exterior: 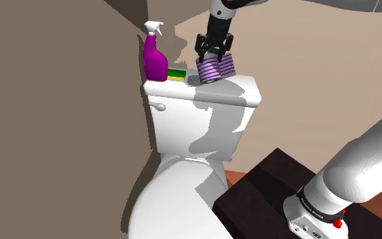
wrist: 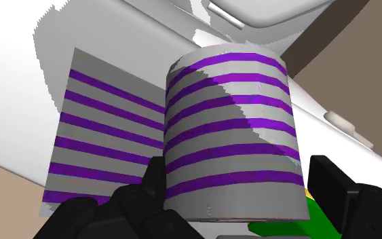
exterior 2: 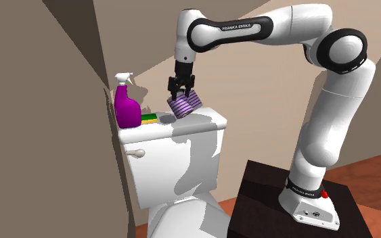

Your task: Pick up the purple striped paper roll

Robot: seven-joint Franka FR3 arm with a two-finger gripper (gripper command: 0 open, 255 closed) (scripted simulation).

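Note:
The purple striped paper roll point(exterior: 217, 66) is held tilted, near upright, at the top of the white toilet tank lid point(exterior: 240, 94), with a loose striped sheet point(wrist: 108, 136) sticking out from one side. My black gripper point(exterior: 213, 49) comes down on it from above and its fingers clasp the roll point(wrist: 230, 136) on both sides. In the second exterior view the roll point(exterior 2: 185, 105) sits slightly tilted under the gripper point(exterior 2: 181, 90). Whether the roll still rests on the lid cannot be told.
A purple spray bottle point(exterior: 155, 60) stands at the lid's wall end. A green and yellow sponge point(exterior: 176, 75) lies between it and the roll. Brown walls close in behind and beside the toilet tank point(exterior 2: 175, 162). The dark stand point(exterior: 264, 197) is at the lower right.

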